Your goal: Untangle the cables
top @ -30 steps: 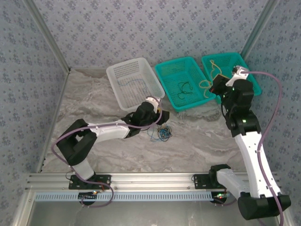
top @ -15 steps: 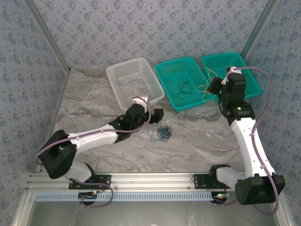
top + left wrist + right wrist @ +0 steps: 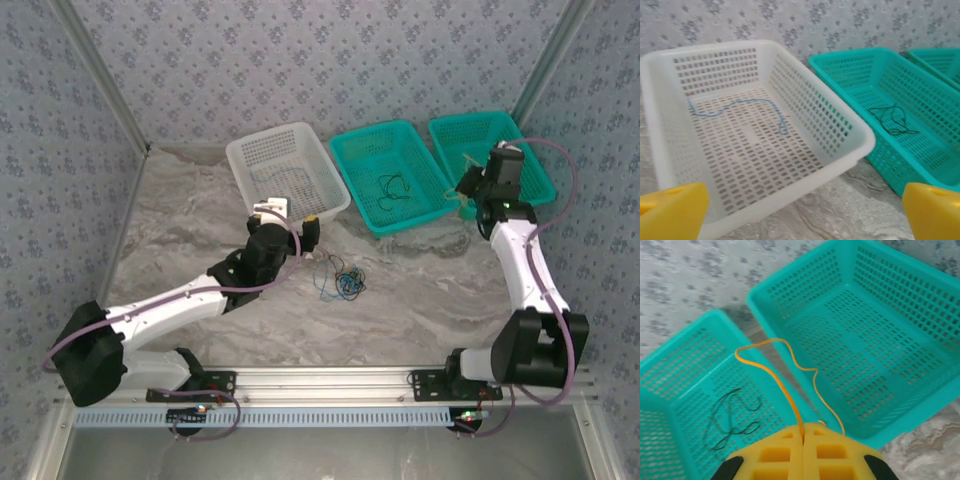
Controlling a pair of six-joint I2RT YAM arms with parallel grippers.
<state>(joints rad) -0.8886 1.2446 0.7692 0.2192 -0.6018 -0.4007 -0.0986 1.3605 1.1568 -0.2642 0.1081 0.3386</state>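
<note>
Right gripper [image 3: 802, 432] is pinching the yellow cable [image 3: 762, 371] at the rightmost teal basket [image 3: 900, 305] rim, probably needing a release inside next, while left gripper [image 3: 290, 214] is hanging wide open.

Marbled table [image 3: 420, 300], baskets [image 3: 262, 141], tangled cables [image 3: 343, 282]

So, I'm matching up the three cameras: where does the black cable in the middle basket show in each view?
Top external: black cable upper centre, in the middle teal basket.
Left wrist: black cable right of centre, in the middle teal basket beside the white basket.
Right wrist: black cable lower left, left of the yellow cable.
Shared landmark: the middle teal basket around it.
</note>
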